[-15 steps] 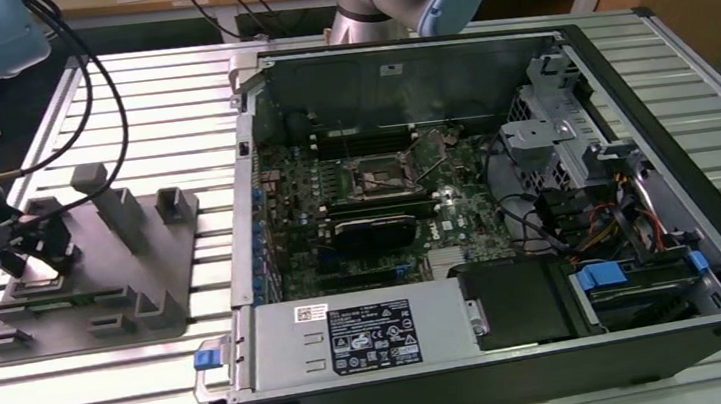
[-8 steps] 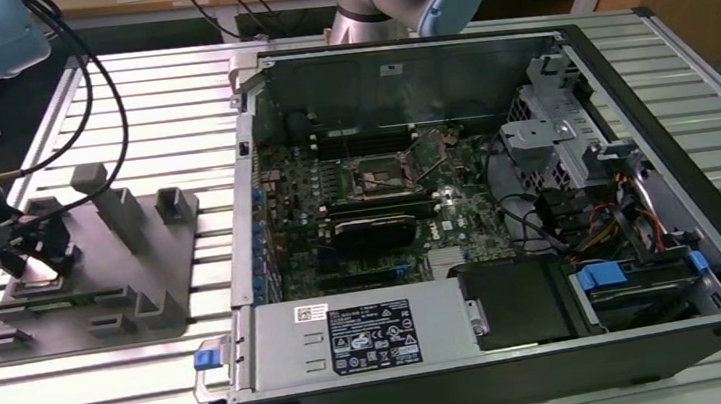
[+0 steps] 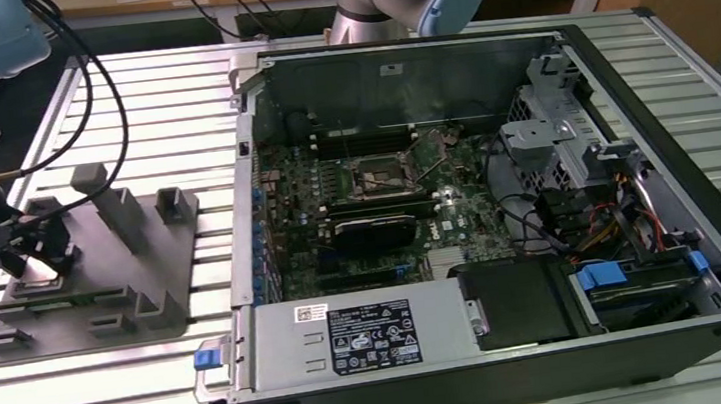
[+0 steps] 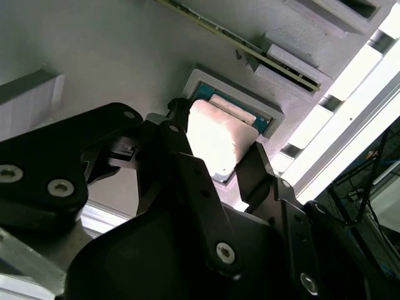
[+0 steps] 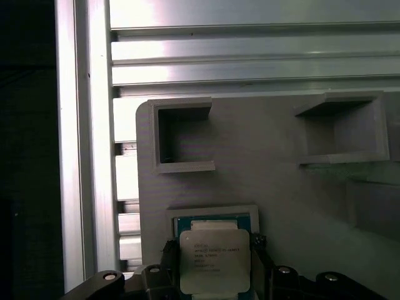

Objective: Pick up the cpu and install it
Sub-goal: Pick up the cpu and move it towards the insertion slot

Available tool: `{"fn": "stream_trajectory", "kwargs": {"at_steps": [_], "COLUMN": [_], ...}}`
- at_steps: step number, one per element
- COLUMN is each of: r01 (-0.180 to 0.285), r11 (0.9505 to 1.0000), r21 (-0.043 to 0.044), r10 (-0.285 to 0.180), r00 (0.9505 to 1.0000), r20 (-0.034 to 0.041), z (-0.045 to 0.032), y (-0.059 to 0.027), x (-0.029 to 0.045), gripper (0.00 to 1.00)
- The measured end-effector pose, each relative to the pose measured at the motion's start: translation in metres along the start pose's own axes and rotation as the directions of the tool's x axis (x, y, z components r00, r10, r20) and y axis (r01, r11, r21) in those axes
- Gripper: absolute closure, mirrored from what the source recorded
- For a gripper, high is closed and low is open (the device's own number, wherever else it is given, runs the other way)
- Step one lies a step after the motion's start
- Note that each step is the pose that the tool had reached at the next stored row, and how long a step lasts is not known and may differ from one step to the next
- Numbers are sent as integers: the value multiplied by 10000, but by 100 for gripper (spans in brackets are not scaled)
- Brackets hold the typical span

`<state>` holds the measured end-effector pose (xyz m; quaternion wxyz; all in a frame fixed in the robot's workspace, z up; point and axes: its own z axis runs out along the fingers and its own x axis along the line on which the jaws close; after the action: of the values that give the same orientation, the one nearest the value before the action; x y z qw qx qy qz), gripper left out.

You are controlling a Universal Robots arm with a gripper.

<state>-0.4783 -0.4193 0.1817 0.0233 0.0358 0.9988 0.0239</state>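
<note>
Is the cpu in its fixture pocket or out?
In: in the first wrist view the cpu lies flat within the framed pocket of the grey fixture, the gripper around it.

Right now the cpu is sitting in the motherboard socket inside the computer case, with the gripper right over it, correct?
No. The cpu sits in a pocket of the grey tray outside the case, not in the motherboard socket, as the first wrist view shows. The gripper is right over it.

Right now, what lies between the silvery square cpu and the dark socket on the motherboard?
In the exterior view: the grey holder's upright posts, a bare strip of ribbed table, then the case's metal side wall.
</note>
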Motion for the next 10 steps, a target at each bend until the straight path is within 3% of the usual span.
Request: {"fn": "stream_trajectory", "kwargs": {"at_steps": [5,6,10], "r01": [0,0,5], "r11": [10000,10000,10000], "r21": [-3,-4,-6], "r10": [0,0,-5], "r00": [10000,10000,10000], "r20": [0,0,-1], "z": [-73,-171,-229], "y": [4,8,12], "x": [-3,-8,-10], "gripper": [45,45,45]}}
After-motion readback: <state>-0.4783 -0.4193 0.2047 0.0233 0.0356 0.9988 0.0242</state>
